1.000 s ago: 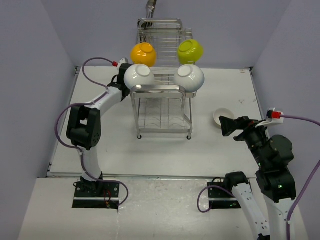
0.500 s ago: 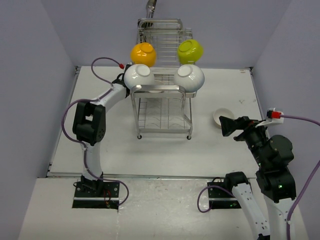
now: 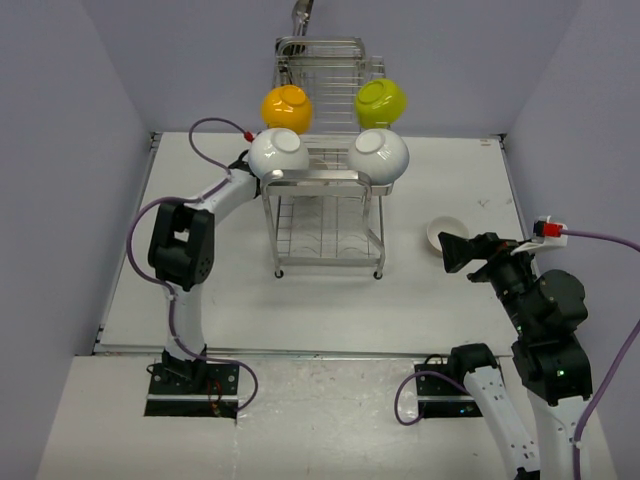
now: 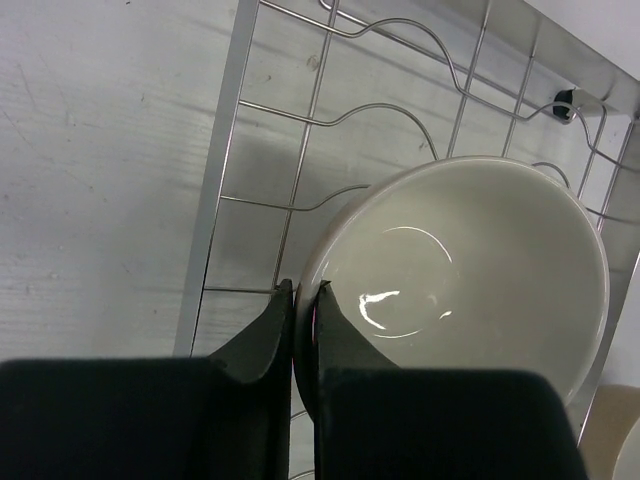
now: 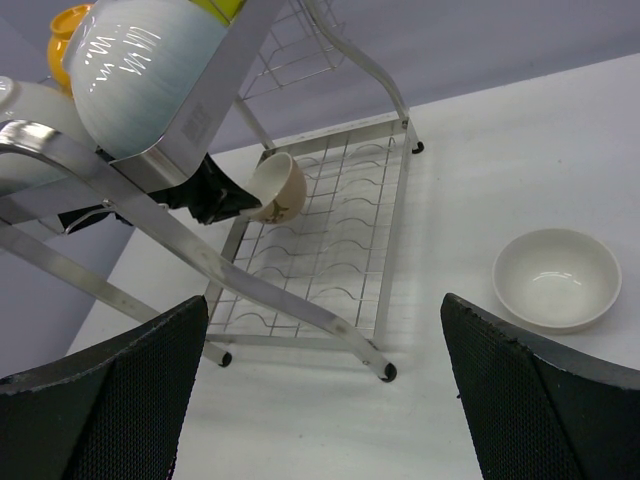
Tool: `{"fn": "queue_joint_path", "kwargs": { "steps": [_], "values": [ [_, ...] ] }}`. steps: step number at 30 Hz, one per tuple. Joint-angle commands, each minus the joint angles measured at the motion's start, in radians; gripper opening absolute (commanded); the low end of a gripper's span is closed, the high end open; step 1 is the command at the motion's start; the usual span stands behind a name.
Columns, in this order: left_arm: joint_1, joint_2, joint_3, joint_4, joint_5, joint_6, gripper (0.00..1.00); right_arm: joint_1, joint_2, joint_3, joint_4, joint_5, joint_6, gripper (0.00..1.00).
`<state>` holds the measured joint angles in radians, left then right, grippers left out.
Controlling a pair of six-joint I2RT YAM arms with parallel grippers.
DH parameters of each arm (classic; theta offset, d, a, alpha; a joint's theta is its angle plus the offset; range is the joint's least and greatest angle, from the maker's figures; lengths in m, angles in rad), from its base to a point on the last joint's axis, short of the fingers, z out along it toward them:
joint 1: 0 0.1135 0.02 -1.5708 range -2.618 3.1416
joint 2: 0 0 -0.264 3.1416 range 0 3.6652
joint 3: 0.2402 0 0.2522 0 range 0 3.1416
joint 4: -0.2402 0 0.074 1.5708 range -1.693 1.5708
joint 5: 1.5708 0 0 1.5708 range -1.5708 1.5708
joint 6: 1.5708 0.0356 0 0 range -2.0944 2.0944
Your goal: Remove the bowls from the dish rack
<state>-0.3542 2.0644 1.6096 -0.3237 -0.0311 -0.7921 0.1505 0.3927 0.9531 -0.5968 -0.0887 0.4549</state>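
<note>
The chrome dish rack (image 3: pixel 320 179) stands mid-table. Its upper tier holds two white bowls (image 3: pixel 279 153) (image 3: pixel 379 155), an orange-yellow bowl (image 3: pixel 287 107) and a lime green bowl (image 3: pixel 381 100). My left gripper (image 4: pixel 303 288) is under the upper tier, shut on the rim of a cream-white bowl (image 4: pixel 460 270) held over the lower wire shelf (image 4: pixel 225 150). That bowl also shows in the right wrist view (image 5: pixel 277 187). My right gripper (image 5: pixel 325 300) is open and empty, right of the rack. A white bowl (image 3: pixel 447 233) (image 5: pixel 557 277) sits upright on the table just beyond it.
Grey walls close in the table on the left, back and right. The rack's slim legs (image 5: pixel 383 372) stand on the white tabletop (image 3: pixel 200 290). A metal pipe (image 3: pixel 301 12) pokes up behind the rack.
The left arm has moved down and closed its gripper on the cream-white bowl under the rack's upper tier. The right arm and the bowls on top have not moved.
</note>
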Motion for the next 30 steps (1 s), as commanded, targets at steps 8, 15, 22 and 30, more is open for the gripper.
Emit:
{"fn": "queue_joint_path", "kwargs": {
  "steps": [8,15,22,30],
  "values": [
    [0.02,-0.309,-0.265,0.333,-0.123,-0.096,0.0,0.004,0.0,0.001,0.032,-0.002,-0.005,0.99],
    [0.078,-0.443,-0.318,0.359,-0.252,-0.146,0.0,0.004,-0.005,-0.008,0.038,-0.013,-0.005,0.99],
    [0.225,-0.657,-0.48,0.072,-0.43,-0.375,0.0,0.004,-0.018,-0.005,0.057,-0.055,0.004,0.99],
    [0.232,-1.068,-0.66,-0.064,-0.524,-0.136,0.0,0.004,-0.015,-0.024,0.13,-0.427,0.051,0.99]
  ]
}}
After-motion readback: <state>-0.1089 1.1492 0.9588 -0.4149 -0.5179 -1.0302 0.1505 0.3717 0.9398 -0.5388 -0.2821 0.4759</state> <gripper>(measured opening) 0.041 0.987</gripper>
